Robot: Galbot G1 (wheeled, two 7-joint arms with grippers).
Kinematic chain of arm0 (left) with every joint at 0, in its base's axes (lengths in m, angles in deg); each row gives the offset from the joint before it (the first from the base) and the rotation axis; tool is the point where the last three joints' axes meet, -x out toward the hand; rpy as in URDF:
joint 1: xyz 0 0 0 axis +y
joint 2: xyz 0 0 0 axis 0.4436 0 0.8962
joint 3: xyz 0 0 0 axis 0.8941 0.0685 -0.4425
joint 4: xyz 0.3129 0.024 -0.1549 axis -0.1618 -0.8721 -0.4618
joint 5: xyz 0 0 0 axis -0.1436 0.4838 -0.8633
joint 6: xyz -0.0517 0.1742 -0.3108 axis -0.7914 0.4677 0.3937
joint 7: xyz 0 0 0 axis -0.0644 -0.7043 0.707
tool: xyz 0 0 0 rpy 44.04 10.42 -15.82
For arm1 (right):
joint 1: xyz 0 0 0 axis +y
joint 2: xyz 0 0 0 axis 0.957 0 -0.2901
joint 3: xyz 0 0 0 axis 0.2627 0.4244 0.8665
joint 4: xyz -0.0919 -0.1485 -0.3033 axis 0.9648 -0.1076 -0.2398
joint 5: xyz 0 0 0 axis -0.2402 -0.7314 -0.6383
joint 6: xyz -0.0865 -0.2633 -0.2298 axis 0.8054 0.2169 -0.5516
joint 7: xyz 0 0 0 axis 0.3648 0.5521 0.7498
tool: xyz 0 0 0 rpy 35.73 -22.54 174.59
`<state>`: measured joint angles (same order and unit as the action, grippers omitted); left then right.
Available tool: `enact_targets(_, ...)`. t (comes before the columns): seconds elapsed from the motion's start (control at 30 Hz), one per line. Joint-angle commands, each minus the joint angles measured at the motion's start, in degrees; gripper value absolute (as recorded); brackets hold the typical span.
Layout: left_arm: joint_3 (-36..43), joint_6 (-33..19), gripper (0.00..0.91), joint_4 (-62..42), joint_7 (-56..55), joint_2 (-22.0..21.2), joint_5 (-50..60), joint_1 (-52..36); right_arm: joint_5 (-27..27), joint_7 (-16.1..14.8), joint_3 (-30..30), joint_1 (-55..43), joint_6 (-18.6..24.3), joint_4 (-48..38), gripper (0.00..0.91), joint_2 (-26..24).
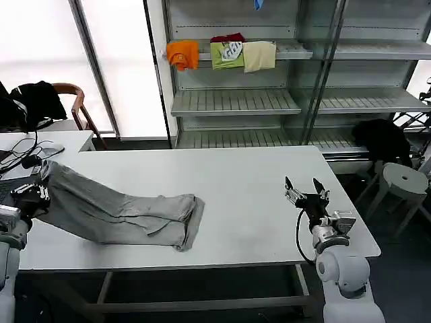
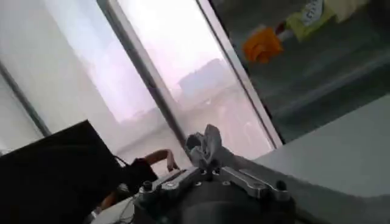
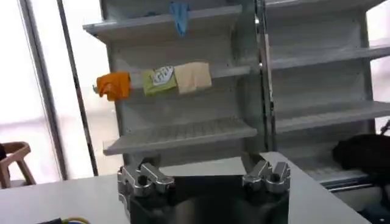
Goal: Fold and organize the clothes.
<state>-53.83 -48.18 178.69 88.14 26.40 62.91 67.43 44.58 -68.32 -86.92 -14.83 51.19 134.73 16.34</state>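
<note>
A light grey shirt (image 1: 121, 212) lies stretched in a long bunched band across the left part of the white table (image 1: 236, 175), its free end folded over near the middle. My left gripper (image 1: 35, 195) is at the table's left edge, shut on the shirt's other end and holding it high above the table. In the left wrist view a tuft of grey fabric (image 2: 207, 146) sticks up between the closed fingers. My right gripper (image 1: 304, 190) hovers over the table's right side, open and holding nothing, well away from the shirt.
Metal shelves (image 1: 236, 101) stand behind the table with orange, green and beige cloths (image 1: 222, 54) hanging on one. A chair with black garments (image 1: 34, 101) is at far left, cables and a laptop (image 1: 20, 158) at the left edge, a stool (image 1: 401, 182) at right.
</note>
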Motion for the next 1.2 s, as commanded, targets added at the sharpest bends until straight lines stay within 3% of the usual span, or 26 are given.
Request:
enact_targets(0.03,11.55,8.39,0.010,13.41,-0.09,-7.55,-5.55,-0.22,0.02,0.04,0.02,0.24,0.03,-0.78,0.907,-0.03)
enact_targets(0.17,22.58,10.84,0.010,14.43,-3.75,-13.02,-2.38,-1.13,-0.15,0.00,0.04,0.66,-0.02,-0.52,0.907,0.29)
enact_targets(0.33,30.42,10.95,0.010,11.96,-6.17,-15.93,0.96,-2.54,-0.35,-0.15,-0.18,1.50,-0.02,-0.23,0.907,0.39)
enact_targets(0.87,36.78,10.96,0.020,5.53,-6.56,-18.55,4.69,-1.94,-0.55,-0.16,-0.42,1.60,0.13,-1.25,0.907,0.86)
enact_targets(0.9,36.92,10.92,0.393,4.96,-6.53,-18.69,5.28,-2.02,-0.55,-0.19,-0.39,1.56,0.18,-1.42,0.907,0.88)
enact_targets(0.93,37.00,10.92,0.907,4.65,-6.58,-18.75,5.48,-2.10,-0.54,-0.21,-0.35,1.58,0.20,-1.55,0.907,0.89)
enact_targets(1.2,38.28,10.84,0.907,0.63,-7.93,-21.44,6.14,-2.23,-0.48,-0.47,-0.15,1.31,0.31,-2.80,0.907,0.71)
